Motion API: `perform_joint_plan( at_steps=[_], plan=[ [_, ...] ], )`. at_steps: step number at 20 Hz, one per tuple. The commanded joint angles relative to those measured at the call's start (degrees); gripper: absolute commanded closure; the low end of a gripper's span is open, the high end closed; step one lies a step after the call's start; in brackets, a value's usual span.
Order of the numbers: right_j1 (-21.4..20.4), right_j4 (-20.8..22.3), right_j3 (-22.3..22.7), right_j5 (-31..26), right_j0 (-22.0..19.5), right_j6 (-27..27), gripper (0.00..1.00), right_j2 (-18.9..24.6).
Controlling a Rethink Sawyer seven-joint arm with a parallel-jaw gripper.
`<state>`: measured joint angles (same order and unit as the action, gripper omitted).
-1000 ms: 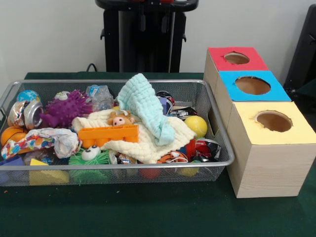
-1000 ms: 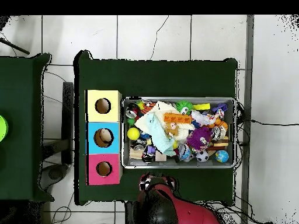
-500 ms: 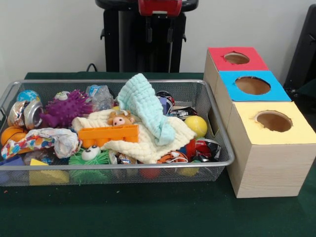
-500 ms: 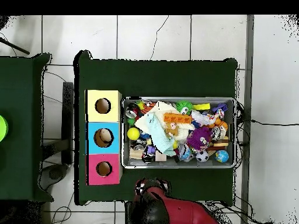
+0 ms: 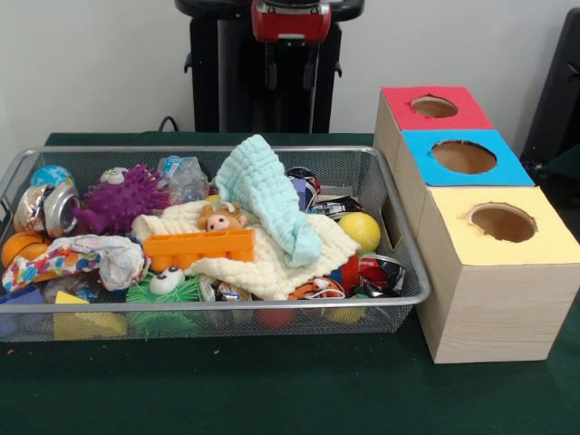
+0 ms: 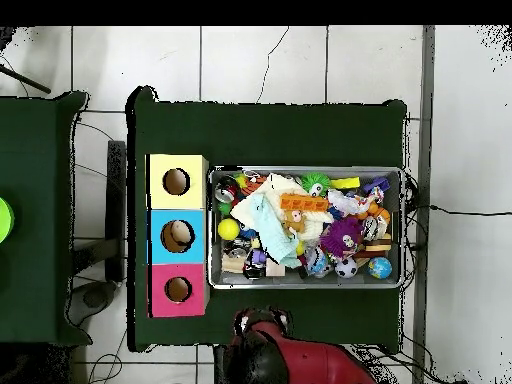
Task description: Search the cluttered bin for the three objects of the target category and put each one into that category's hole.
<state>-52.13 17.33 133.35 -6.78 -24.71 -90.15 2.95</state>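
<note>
The wire mesh bin [image 5: 399,237] stands on the green table, full of toys; it also shows in the overhead view [image 6: 305,170]. A crumpled white wrapper with red, blue, orange and yellow blotches [image 5: 71,257] lies at its front left corner, and in the overhead view [image 6: 350,204]. A clear crinkly wrapper [image 5: 186,178] lies at the back by the purple spiky ball. A shiny red, black and silver wrapper [image 5: 373,272] lies at the front right. My gripper [image 5: 290,77] hangs open and empty at the top edge, high behind the bin's back rim.
Three wooden boxes with holes stand right of the bin: red top [image 5: 399,100] at the back, blue [image 5: 419,150] in the middle, yellow [image 5: 453,207] in front. Two pale cloths [image 5: 267,195] cover the bin's middle. An orange toy [image 5: 199,246] lies on them.
My gripper has come down into the front view at the top edge; a second ago it barely showed there. Nothing in the bin has moved.
</note>
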Motion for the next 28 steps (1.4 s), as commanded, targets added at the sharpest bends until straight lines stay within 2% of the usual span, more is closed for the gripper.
perform_joint_plan(
  at_steps=[1,5,9,15,21,28],
  plan=[
    [6.35,4.75,-7.33,5.82,-3.64,-5.07,0.0,-0.63],
    [9.07,7.84,-8.72,8.18,-6.08,-4.14,0.0,-0.87],
    [9.92,9.13,-9.76,7.13,-7.23,-4.02,0.0,-1.19],
    [14.65,12.55,-12.77,10.76,-9.34,-4.08,0.0,-2.22],
    [13.96,14.08,-12.3,8.87,-12.65,-4.47,0.0,-1.48],
    [14.77,15.46,-13.91,8.63,-13.01,-4.89,0.0,-4.11]
  ],
)
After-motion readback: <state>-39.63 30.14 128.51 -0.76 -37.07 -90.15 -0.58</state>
